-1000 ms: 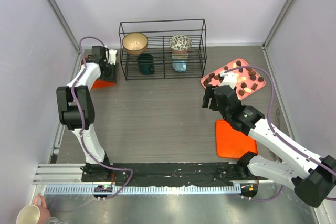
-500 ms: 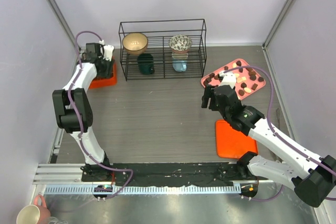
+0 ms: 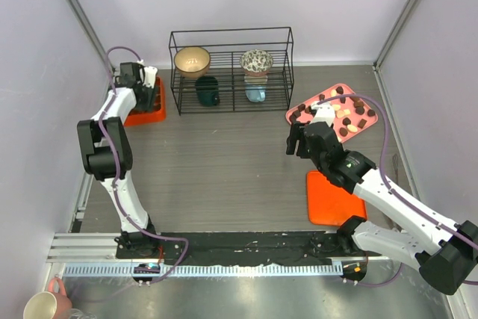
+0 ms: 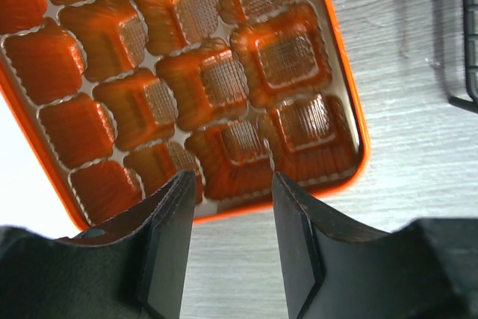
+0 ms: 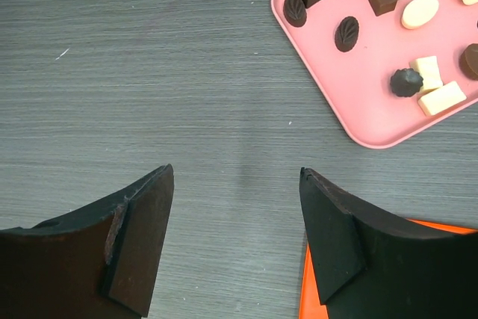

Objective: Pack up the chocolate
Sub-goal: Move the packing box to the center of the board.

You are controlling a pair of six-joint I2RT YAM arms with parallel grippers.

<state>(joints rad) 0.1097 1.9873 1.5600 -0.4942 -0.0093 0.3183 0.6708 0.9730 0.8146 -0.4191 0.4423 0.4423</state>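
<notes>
The chocolate point(image 3: 343, 131), several dark, tan and cream pieces, lies on a pink tray point(image 3: 372, 120) at the right rear. In the right wrist view the chocolate point(image 5: 346, 33) and the pink tray point(image 5: 373, 102) fill the top right. My right gripper point(image 3: 299, 140) point(image 5: 235, 173) is open and empty over bare table, short of the tray's near-left corner. An orange gridded box point(image 3: 147, 104) sits at the far left. My left gripper point(image 3: 140, 80) point(image 4: 231, 181) is open and empty just above the box's point(image 4: 187, 80) edge. No chocolate shows in its cells.
A black wire rack point(image 3: 231, 69) with two bowls and two mugs stands at the back centre. A flat orange lid point(image 3: 332, 199) lies under my right arm. Pale lavender walls close both sides. A mug point(image 3: 43, 306) sits off the table at the bottom left.
My left wrist has swung a little left and back over the orange box, and the box looks slightly shifted. The right arm has not moved.
</notes>
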